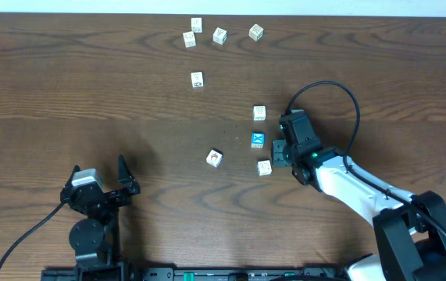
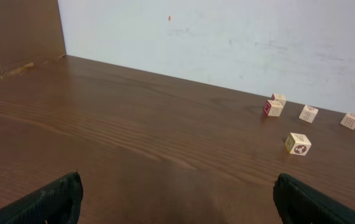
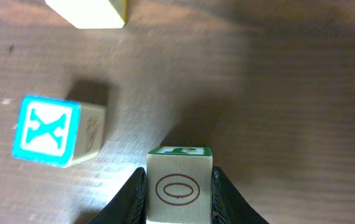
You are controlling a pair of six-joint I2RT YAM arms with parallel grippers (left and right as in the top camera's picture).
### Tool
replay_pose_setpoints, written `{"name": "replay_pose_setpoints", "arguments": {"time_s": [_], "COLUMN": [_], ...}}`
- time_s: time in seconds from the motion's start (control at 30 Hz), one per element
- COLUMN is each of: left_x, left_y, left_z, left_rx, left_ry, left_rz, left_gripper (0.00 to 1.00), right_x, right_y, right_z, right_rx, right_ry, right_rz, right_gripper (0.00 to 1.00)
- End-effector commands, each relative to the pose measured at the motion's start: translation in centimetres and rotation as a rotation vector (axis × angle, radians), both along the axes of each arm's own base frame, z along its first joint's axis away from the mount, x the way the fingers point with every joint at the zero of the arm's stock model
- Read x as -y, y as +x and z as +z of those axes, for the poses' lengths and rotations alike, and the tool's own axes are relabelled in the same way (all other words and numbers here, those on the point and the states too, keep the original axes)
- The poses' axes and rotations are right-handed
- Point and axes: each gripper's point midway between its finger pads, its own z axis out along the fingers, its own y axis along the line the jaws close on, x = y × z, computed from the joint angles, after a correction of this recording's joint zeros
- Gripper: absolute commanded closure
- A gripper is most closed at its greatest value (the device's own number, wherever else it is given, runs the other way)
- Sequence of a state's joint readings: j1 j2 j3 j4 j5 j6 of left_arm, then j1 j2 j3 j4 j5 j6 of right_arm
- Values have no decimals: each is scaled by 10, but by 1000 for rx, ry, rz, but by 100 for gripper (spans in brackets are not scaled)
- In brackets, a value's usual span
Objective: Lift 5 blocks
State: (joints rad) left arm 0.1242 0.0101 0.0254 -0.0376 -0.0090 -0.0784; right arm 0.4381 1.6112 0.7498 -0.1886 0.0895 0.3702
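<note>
Gripping a green-topped cube [image 3: 180, 191], the right gripper [image 3: 179, 179] sat just beside the blue block [image 3: 46, 132], which lay to its left; the left gripper [image 2: 177, 190] stood wide open.

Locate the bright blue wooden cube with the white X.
Overhead, the bright blue cube lies right of centre, between one cream cube and another, just left of the right end effector, whose fingers grip a green-topped cube.
</note>
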Motion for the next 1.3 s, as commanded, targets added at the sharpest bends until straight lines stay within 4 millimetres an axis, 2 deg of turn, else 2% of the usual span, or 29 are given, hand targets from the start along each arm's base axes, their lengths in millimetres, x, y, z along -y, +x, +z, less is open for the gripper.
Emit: {"name": "replay_pose_setpoints", "arguments": {"time_s": [0.0, 0.17, 0.27, 0.43, 0.6, 1.03, 1.27], "left_x": [-4, -4, -4, -4, -4, -4, -4], "left_y": [-1, -1, -1, -1, -1, -1, -1], "left_z": [-18, -18, -18, -18, -18, -18, -18], "left_rx": [-50, -50, -50, -50, -50, -50, -50], "left_ry": [-6, -6, -6, -6, -6, -6, -6], "left_rz": [21, 21, 21, 21, 21, 21, 21], "left_gripper": [2, 2, 2, 2, 2, 2, 2], "right_x": [-12, -10, -5, 5, 5, -8, -10], "right_y": [-11, -25, -37, -53, -58, -60, -58], "right_z": [14, 51, 59, 38, 19, 17, 2], "right_rx": [3, 66, 69, 15, 19, 7, -23], "right_ry": [30, 3, -29, -61, -23, 55, 55], "right_rz": [38, 37, 40, 22, -5, 16, -3], "right_gripper": [93, 96, 95, 94, 87, 87, 86]}}
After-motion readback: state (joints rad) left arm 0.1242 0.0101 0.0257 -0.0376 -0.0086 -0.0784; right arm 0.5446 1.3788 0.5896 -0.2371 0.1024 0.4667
